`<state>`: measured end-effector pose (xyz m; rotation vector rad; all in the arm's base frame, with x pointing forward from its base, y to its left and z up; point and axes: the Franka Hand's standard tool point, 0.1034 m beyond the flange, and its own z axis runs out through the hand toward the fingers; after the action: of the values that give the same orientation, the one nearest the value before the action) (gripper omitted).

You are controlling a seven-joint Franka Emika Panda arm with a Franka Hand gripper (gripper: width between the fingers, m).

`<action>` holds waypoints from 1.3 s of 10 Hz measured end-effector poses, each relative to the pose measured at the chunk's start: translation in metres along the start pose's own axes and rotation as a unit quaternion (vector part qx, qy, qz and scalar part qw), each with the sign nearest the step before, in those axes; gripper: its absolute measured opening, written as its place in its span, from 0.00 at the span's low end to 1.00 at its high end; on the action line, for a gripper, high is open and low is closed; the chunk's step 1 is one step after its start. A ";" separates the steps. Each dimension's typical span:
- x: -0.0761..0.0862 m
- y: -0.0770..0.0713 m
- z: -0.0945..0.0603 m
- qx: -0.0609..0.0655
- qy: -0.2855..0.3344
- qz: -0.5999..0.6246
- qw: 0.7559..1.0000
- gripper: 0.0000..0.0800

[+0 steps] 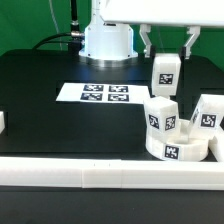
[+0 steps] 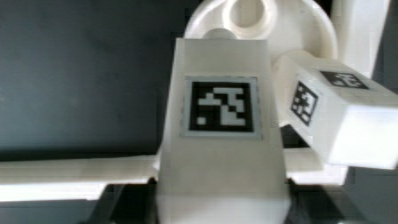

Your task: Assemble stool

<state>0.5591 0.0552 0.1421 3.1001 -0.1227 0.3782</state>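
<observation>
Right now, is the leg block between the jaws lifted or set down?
Lifted: the leg block hangs between the jaws, clear above the seat disc and black table.

Leg block (image 2: pixel 222 60) up close — smooth white plastic with a faint sheen, its tag (image 2: pixel 222 105) printed flat black. The seat (image 1: pixel 180 152) shows that same pale smooth plastic. Table (image 1: pixel 40 110) under the seat — black, dull, matt all over.

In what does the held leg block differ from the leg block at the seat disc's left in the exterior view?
The held leg block hangs in the air; the left leg block sits low at the seat disc. The gripper clamps the held leg block; nothing grips the left leg block. Both are white rectangular blocks with black-and-white tags.
</observation>
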 end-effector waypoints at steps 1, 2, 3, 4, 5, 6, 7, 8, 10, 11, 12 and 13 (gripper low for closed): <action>0.001 -0.003 0.000 0.001 0.014 -0.004 1.000 0.42; -0.005 -0.014 0.002 0.001 0.017 -0.023 1.000 0.42; -0.007 -0.024 0.003 0.003 0.024 -0.028 0.999 0.42; -0.009 -0.028 0.005 0.004 0.036 -0.033 0.999 0.42; -0.010 -0.025 0.006 0.003 0.031 -0.032 0.999 0.42; -0.010 -0.025 0.006 0.003 0.031 -0.032 0.999 0.42; -0.011 -0.026 0.006 0.003 0.031 -0.033 0.999 0.42; -0.011 -0.028 0.008 0.003 0.039 -0.039 0.998 0.42; -0.011 -0.029 0.009 0.004 0.050 -0.039 0.998 0.42; -0.011 -0.029 0.010 0.004 0.052 -0.040 0.998 0.42; -0.015 -0.029 0.012 0.004 0.058 -0.043 0.997 0.42; -0.019 -0.027 0.014 0.002 0.057 -0.047 0.997 0.42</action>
<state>0.5460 0.0827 0.1239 3.0650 0.0269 0.5521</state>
